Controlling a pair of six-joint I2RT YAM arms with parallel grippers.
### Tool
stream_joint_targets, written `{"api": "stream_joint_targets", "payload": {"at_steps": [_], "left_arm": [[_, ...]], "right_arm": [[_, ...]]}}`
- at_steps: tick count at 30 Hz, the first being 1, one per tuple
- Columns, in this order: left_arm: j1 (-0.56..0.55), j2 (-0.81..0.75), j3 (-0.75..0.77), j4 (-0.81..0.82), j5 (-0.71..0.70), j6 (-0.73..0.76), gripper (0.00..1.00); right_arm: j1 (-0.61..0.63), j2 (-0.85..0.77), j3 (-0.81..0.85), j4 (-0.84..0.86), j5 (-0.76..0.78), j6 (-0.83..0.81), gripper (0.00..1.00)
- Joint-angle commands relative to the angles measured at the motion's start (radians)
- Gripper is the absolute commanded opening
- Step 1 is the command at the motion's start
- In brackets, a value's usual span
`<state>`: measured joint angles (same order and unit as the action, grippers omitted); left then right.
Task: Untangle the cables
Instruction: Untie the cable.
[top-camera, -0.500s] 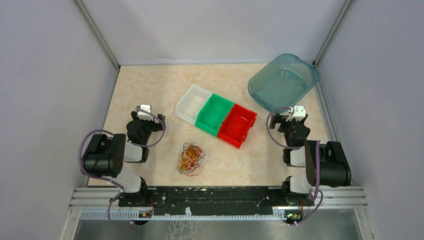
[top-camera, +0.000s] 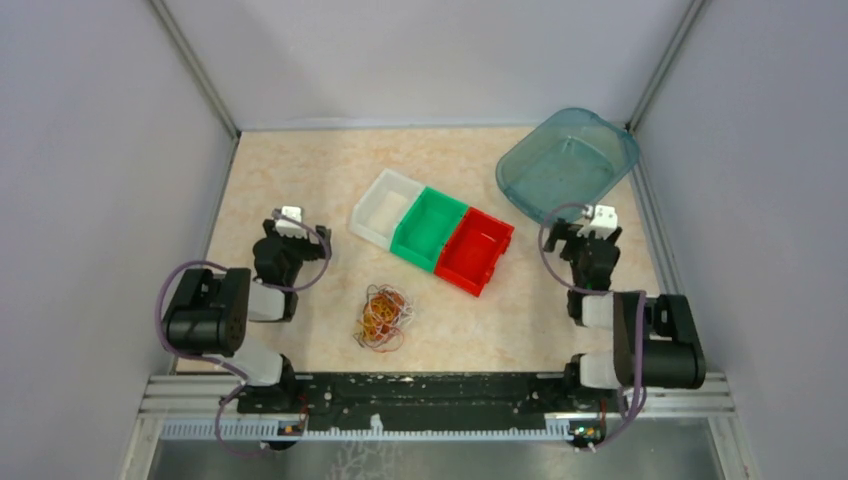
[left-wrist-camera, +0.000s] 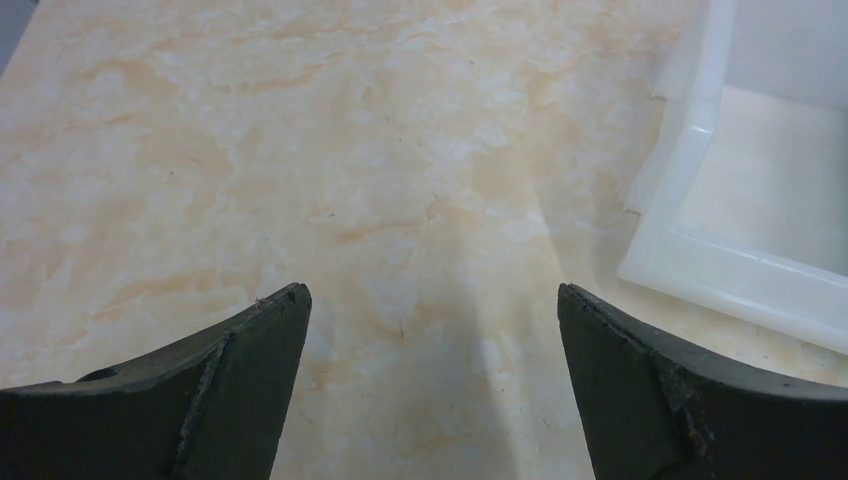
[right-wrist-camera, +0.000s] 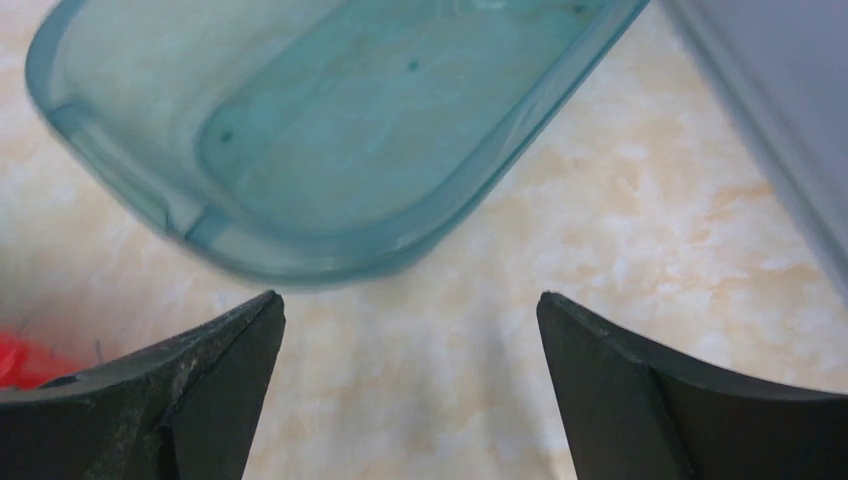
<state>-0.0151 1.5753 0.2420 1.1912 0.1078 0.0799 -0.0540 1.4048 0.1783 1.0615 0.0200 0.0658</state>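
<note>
The cables (top-camera: 383, 316) lie as a small heap of thin orange, red, yellow and brown loops on the marble tabletop, near the front middle in the top view. My left gripper (top-camera: 291, 214) sits to the left of and beyond the heap, well apart from it. In the left wrist view the left gripper (left-wrist-camera: 432, 300) is open, with only bare tabletop between its dark fingers (left-wrist-camera: 240, 370). My right gripper (top-camera: 598, 213) is at the far right, beside the teal tub. The right gripper (right-wrist-camera: 410, 305) in its own wrist view is open and empty. Neither wrist view shows the cables.
Three small bins stand in a diagonal row behind the heap: white (top-camera: 385, 207), green (top-camera: 430, 228), red (top-camera: 475, 250). The white bin's corner (left-wrist-camera: 730, 270) shows at the right of the left wrist view. A teal translucent tub (top-camera: 567, 165) (right-wrist-camera: 330, 130) sits at the back right by the wall.
The right arm has shifted slightly, its gripper moving a little right and forward toward the tub. The left gripper has edged slightly away. The cables have not moved.
</note>
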Motion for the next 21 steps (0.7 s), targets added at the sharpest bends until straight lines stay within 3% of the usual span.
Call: {"api": "stream_joint_targets", "payload": {"at_steps": [1, 5, 8, 13, 18, 21], "left_arm": [[0.007, -0.081, 0.127, -0.203, 0.016, -0.02, 1.0], [0.012, -0.156, 0.327, -0.64, 0.072, 0.026, 1.0], [0.023, -0.182, 0.435, -0.839, 0.147, 0.067, 1.0], [0.05, -0.225, 0.574, -1.076, 0.243, 0.074, 1.0], [0.071, -0.23, 0.726, -1.324, 0.39, 0.067, 0.99], [0.074, -0.232, 0.809, -1.508, 0.473, 0.103, 0.99]], "right_arm": [[0.011, -0.16, 0.228, -0.424, 0.201, 0.101, 0.99], [0.011, -0.277, 0.347, -0.653, 0.182, 0.241, 0.99], [0.001, -0.357, 0.378, -0.781, 0.245, 0.505, 0.99], [0.009, -0.434, 0.378, -0.721, -0.122, 0.536, 0.99], [0.41, -0.434, 0.503, -0.942, 0.067, 0.261, 0.98], [0.603, -0.414, 0.557, -1.015, 0.099, 0.228, 0.92]]}}
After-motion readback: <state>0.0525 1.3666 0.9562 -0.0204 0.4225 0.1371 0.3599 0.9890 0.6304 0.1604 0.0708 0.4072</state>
